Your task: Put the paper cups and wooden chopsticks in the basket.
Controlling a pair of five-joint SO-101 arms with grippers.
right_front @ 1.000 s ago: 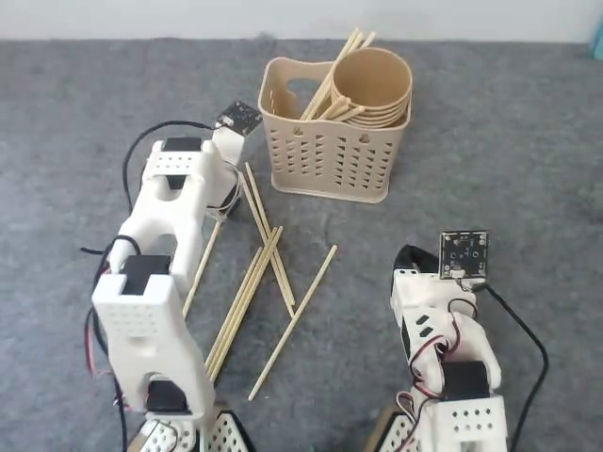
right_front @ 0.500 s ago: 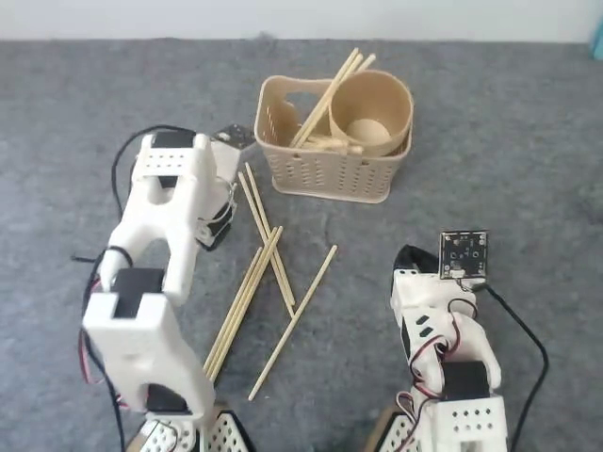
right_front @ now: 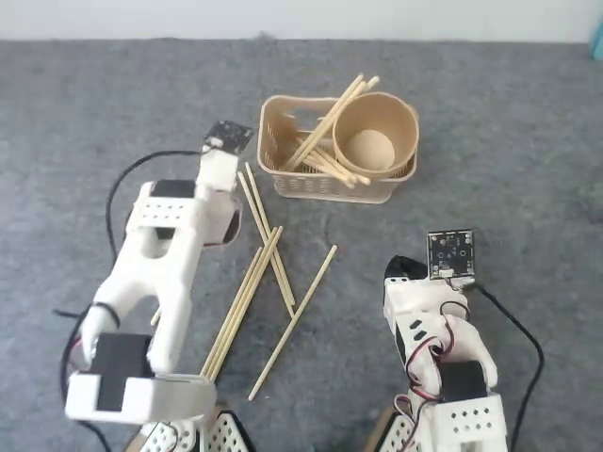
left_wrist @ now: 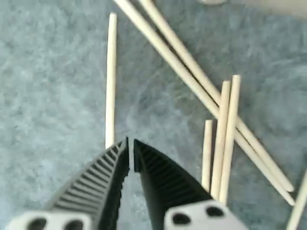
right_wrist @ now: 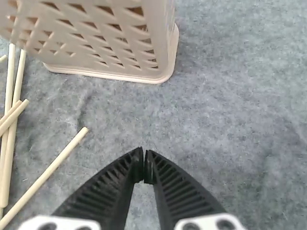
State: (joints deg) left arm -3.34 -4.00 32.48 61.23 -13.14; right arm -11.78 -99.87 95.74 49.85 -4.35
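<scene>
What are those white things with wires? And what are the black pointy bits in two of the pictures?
Those white things are two robot arms. One camera looks down over the table and sees the left arm and the right arm. The other two cameras sit on the arms' wrists, so the black pointy bits are their pinchers: the left gripper and the right gripper. Both are shut and hold nothing. On the grey mat stands a basket with paper cups and a few chopsticks inside. Several loose chopsticks lie on the mat between the arms.
</scene>
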